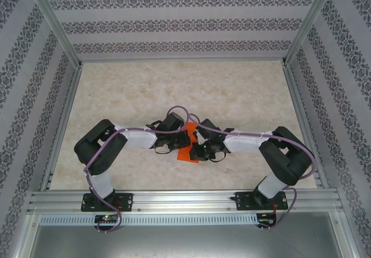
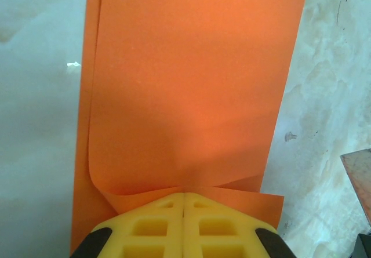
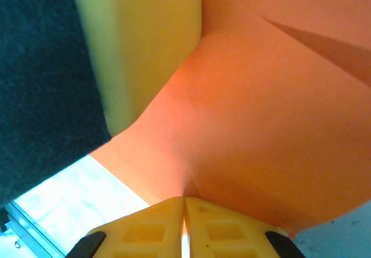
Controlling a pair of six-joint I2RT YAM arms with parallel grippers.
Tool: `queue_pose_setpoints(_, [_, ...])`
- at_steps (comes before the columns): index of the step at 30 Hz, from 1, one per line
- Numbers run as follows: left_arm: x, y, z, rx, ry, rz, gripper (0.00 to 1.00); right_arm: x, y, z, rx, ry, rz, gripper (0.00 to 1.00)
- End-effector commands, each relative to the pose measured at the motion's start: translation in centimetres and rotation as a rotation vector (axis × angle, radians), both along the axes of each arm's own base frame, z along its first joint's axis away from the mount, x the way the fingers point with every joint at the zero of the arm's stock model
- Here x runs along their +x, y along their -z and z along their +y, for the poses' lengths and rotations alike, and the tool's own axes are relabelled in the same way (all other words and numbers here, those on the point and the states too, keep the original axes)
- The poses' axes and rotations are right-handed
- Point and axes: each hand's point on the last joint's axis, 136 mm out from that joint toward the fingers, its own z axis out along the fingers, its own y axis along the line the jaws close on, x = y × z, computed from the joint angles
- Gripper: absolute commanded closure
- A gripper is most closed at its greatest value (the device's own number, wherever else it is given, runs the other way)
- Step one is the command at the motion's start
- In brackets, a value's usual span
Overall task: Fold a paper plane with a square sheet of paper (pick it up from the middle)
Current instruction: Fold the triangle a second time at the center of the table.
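Top external: square sheet of paper [image 1: 188, 145], folded narrow, at the middle of the table [image 1: 243, 95], caught between both arms. Left wrist: long axis running straight away from left gripper [image 2: 184, 195], pads pressed together on the near end. Right wrist: right gripper [image 3: 184, 203] likewise pinching a crease from the opposite side. Equally near, both touching.

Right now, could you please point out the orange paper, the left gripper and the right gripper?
orange paper [image 2: 191, 84]: left wrist view, flat middle of the sheet.
left gripper [image 2: 184, 199]: left wrist view, seam between its closed fingertips.
right gripper [image 3: 184, 203]: right wrist view, seam between its closed fingertips.
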Motion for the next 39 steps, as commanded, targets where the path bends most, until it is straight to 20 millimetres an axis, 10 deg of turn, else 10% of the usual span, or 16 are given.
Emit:
queue_pose_setpoints(1, [-2.1, 5.0, 3.3, 0.161, -0.015, 0.104, 0.94, -3.0, 2.5, -3.0, -0.101, 0.008, 0.108, 0.88])
queue_pose_setpoints(19, [-2.4, 5.5, 3.6, 0.173, -0.021, 0.115, 0.94, -4.2, 1.8, -4.5, 0.047, 0.112, 0.155, 0.87])
queue_pose_setpoints(28, [-2.1, 4.6, 2.5, 0.121, -0.008, 0.107, 0.94, 0.8, -6.4, -0.4, 0.255, 0.136, -0.029, 0.87])
queue_pose_setpoints(39, [-1.8, 4.1, 2.2, 0.115, -0.005, 0.102, 0.94, 0.8, 0.9, -2.0, 0.076, 0.195, 0.076, 0.89])
